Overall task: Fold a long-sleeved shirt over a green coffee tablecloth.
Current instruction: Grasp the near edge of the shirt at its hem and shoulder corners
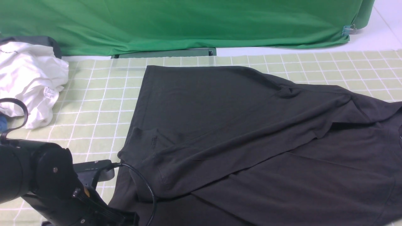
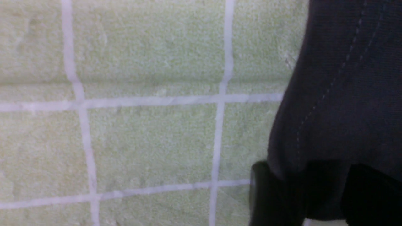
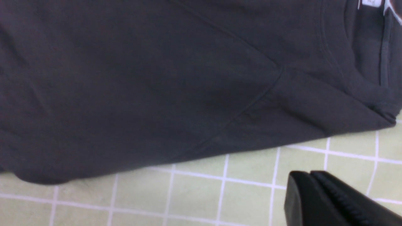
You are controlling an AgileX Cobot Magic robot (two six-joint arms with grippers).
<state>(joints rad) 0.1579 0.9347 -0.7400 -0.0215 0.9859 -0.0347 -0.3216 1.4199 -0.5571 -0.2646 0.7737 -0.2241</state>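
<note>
long-sleeved shirt [image 1: 204,91] lies on the green coffee tablecloth [image 1: 100,103], one sleeve [image 1: 238,138] laid across its body, probably to narrow it. left hand [image 2: 311,169] sits half open around the shirt's edge; right hand [image 3: 309,175] shut, empty, beside it.
</note>
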